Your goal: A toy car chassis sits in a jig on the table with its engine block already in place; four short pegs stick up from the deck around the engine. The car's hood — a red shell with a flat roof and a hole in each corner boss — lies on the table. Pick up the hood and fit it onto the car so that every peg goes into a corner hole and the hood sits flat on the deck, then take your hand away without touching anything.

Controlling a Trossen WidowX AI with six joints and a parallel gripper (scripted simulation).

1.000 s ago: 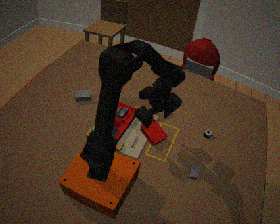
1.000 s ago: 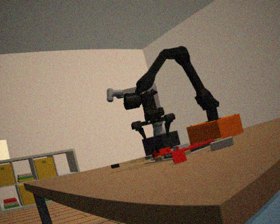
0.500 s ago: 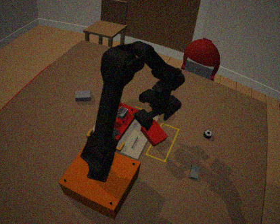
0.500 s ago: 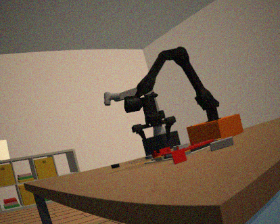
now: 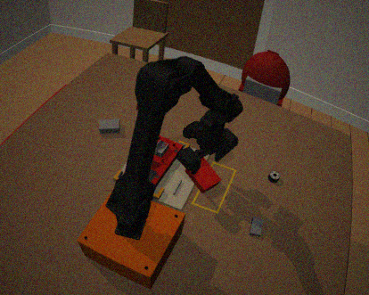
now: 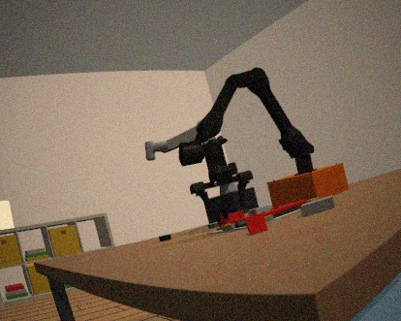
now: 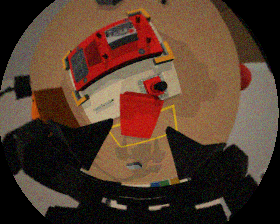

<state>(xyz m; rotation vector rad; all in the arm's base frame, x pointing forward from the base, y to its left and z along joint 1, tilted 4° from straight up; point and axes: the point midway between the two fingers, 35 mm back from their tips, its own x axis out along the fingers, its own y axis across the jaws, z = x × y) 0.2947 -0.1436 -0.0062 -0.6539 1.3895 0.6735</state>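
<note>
The red hood (image 5: pixel 204 176) (image 7: pixel 140 115) lies across the edge of a pale board and a yellow outline, its flat roof facing up. The red chassis (image 5: pixel 167 159) (image 7: pixel 104 61) sits between the jig's yellow corner brackets, with the grey engine block (image 5: pixel 161 147) (image 7: pixel 121 34) and dark pegs on its deck. The arm hides part of it in the top view. My gripper (image 5: pixel 206 159) (image 6: pixel 227 205) (image 7: pixel 140 125) is open and empty, pointing down above the hood. In the wrist view its fingertips stand left and right of the hood's near end. Their exact height above it cannot be told.
A small red piece with a black knob (image 7: pixel 159 86) stands on the pale board (image 5: pixel 178 193) (image 7: pixel 172 82) beside the hood. A grey block (image 5: pixel 109 126) (image 6: pixel 318 206), a small wheel (image 5: pixel 274 176) and a small grey piece (image 5: pixel 256 226) lie around. The orange base (image 5: pixel 135 242) (image 6: pixel 308 187) carries the arm.
</note>
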